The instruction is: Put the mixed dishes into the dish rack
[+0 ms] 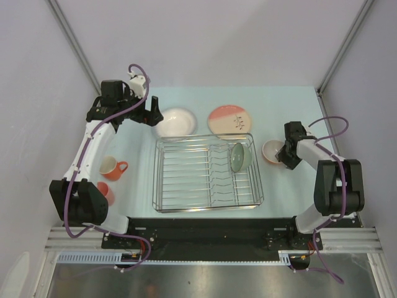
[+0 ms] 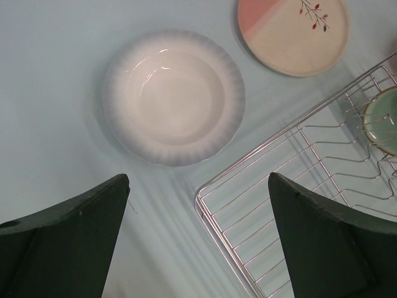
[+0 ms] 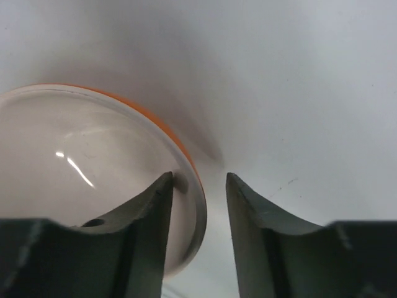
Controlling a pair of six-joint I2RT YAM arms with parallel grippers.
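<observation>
Dark fingers [image 2: 74,230] of the left claw [image 2: 198,180] fill the bottom of its wrist view, spread wide and gripping nothing. They hang above the pale tabletop [image 1: 285,112] between the white shallow bowl [image 2: 177,96] and the near corner of the dish rack [image 2: 298,186].

From overhead, the orange mug [image 1: 110,166] and the small pink cup [image 1: 104,191] sit far left beside the left arm, the cup partly hidden by it. The white shallow bowl and the pink-and-cream plate [image 1: 231,120] lie flat just behind the rack. Only the sage green bowl [image 1: 240,156] is loaded, standing on edge among the tines at the rack's right end.

Right of the rack, the orange-outside white-inside bowl [image 1: 272,151] rests upright on the tabletop. The right claw [image 3: 198,177] is parted across its rim, one finger inside and one outside, not yet pinched.

The step in hand looks to be grasping this bowl. It is glazed and likely slippery, so the bite should go well down the wall, with the fingers square to the rim before they squeeze. Lifting it straight up above the rack's side wire comes next. It should then be tipped on edge into a free slot beside the green bowl without nudging it.
</observation>
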